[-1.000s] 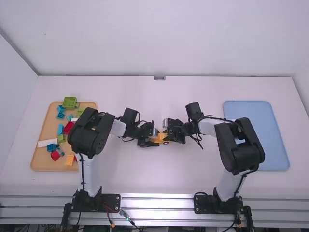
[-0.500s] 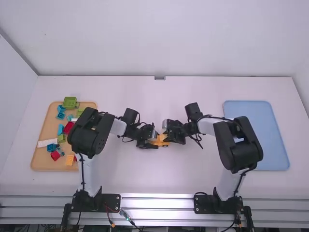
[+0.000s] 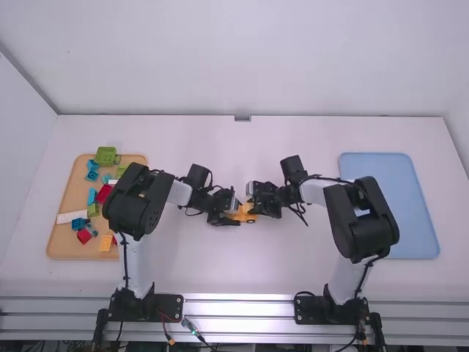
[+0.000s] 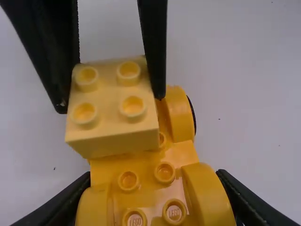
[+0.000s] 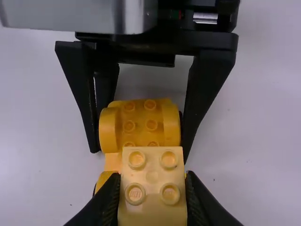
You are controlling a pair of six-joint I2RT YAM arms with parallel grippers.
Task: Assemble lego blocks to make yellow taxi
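1. Left gripper (image 3: pixel 233 214), centre of frame: clamped on the yellow wheeled base (image 3: pixel 248 210).
2. Right gripper (image 3: pixel 253 199), just right: pinches pale yellow block (image 5: pixel 152 183). Block obstructs view of part of base; contact between them cannot be determined.
3. Tan tray (image 3: pixel 55 251), left of frame: holds coloured bricks (image 3: pixel 106 155); left arm (image 3: pixel 135 202) partly covers it.
4. Blue tray (image 3: pixel 392 205): right of frame.

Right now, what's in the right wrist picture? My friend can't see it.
The right claw pinches a pale yellow block with four studs. Beyond it, the left claw grips a darker yellow toy car base.
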